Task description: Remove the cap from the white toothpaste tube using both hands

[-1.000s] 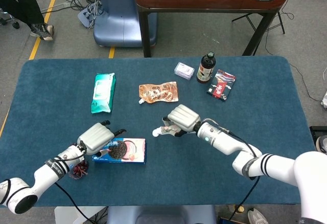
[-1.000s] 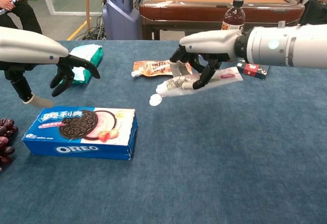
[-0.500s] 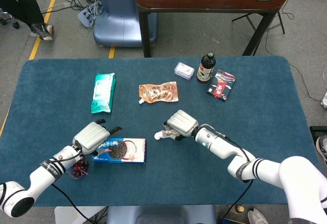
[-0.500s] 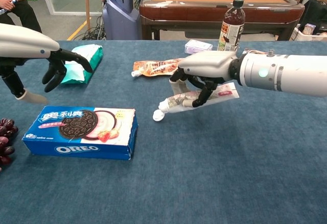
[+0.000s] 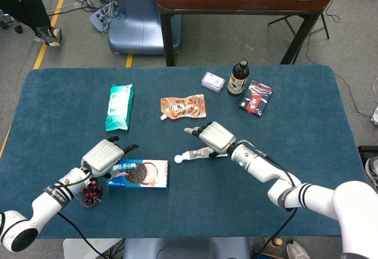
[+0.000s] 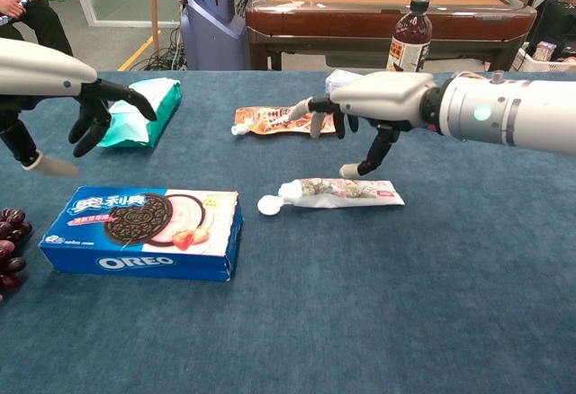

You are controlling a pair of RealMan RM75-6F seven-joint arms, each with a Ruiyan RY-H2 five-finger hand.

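The white toothpaste tube (image 5: 199, 153) (image 6: 344, 192) lies flat on the blue table, its white cap (image 5: 178, 159) (image 6: 268, 204) pointing left and still on the tube. My right hand (image 5: 214, 136) (image 6: 362, 113) hovers just above and behind the tube with its fingers spread and nothing in it. One fingertip (image 6: 347, 171) hangs close over the tube. My left hand (image 5: 104, 156) (image 6: 92, 113) floats open above the left end of the Oreo box, well to the left of the tube.
An Oreo box (image 5: 140, 173) (image 6: 148, 232) lies left of the tube, with grapes (image 5: 90, 196) (image 6: 7, 255) to its left. Further back are a green wipes pack (image 5: 119, 106), an orange pouch (image 5: 184, 106), a dark bottle (image 5: 238, 78), a red packet (image 5: 256, 97) and a small white pack (image 5: 212, 81).
My right hand has let go of the toothpaste tube, which now lies on the table. That hand has lifted and spread its fingers. My left hand drifted slightly left.
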